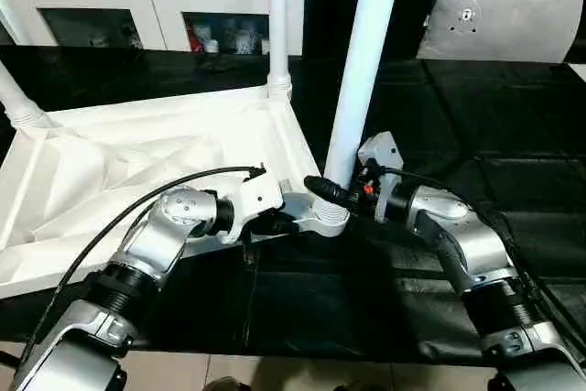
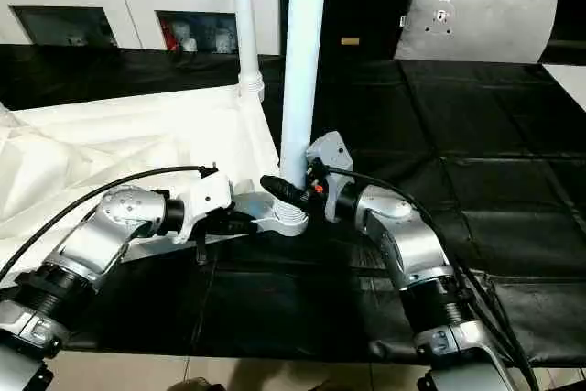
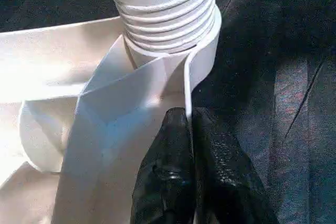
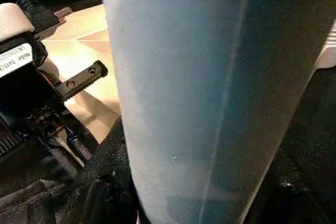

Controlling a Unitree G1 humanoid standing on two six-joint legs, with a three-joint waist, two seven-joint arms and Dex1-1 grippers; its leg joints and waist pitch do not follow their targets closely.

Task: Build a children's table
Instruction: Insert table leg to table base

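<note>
- Children's table lies upside down on the black-covered desk, left half of the head view; ribbed underside faces up.
- Near corner socket, frame centre: a white leg stands upright in it. Ribbed collar at the leg's base shows in the left wrist view; looks seated or nearly so.
- Second leg stands at the far corner, top centre. A third leg's base is at the upper left edge.
- Left gripper: black fingers clenched on the thin rim wall just beside the near socket. Judgement: it pins the top so the corner does not shift.
- Right gripper: fingers half apart, grasping the lower end of the upright leg just above the socket. Probably steadying or pressing it in.
- Background: white cabinet upper left, grey cushion upper right.
</note>
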